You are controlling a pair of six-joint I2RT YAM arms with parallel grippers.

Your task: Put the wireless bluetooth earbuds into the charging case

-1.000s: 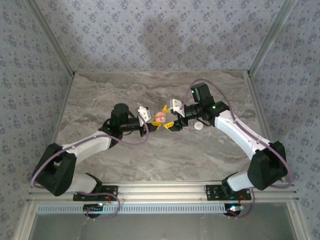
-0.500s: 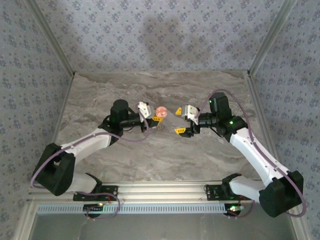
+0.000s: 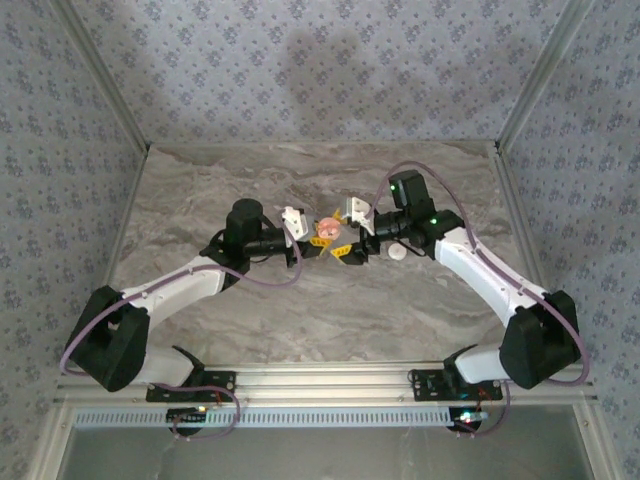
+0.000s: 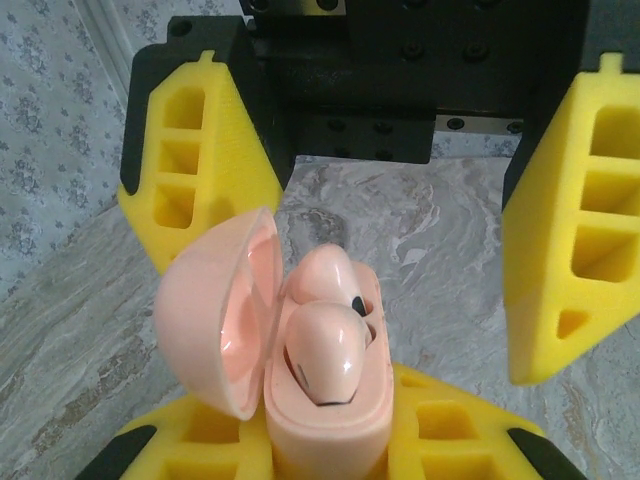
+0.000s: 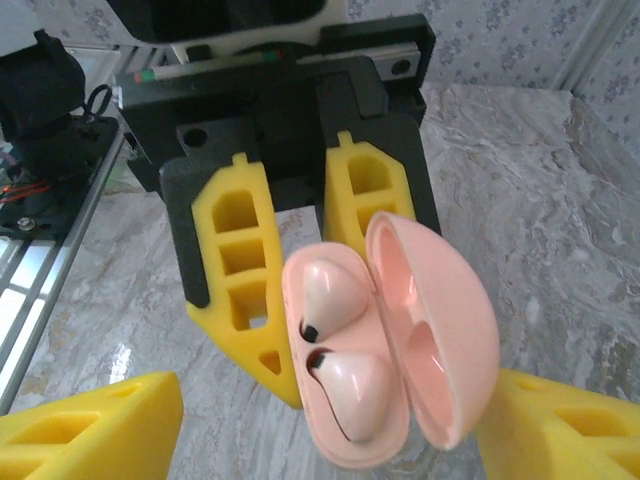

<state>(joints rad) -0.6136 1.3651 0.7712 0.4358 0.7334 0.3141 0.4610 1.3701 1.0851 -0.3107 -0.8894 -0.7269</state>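
The charging case (image 4: 325,425) is pale pink, and its lid (image 4: 215,320) is swung open to the back. My left gripper (image 4: 325,445) is shut on the case's lower body. Two glossy pink wireless earbuds (image 4: 325,350) (image 4: 325,278) sit in the case's wells. In the right wrist view the case (image 5: 345,345) stands between the wide-apart fingers of my right gripper (image 5: 325,438), which is open and apart from it. Both earbuds (image 5: 335,285) (image 5: 358,395) show there too. From above, the case (image 3: 327,227) hangs over mid-table between the left gripper (image 3: 318,238) and the right gripper (image 3: 347,234).
A small white round disc (image 3: 398,253) lies on the marble table (image 3: 300,300) just right of the right gripper. Patterned walls and metal posts close in the table on three sides. The arms' bases sit on the near rail.
The right gripper drew back to the right half a second ago, then returned to the case with its jaws wider. The left gripper shifted slightly right, keeping hold of the case.
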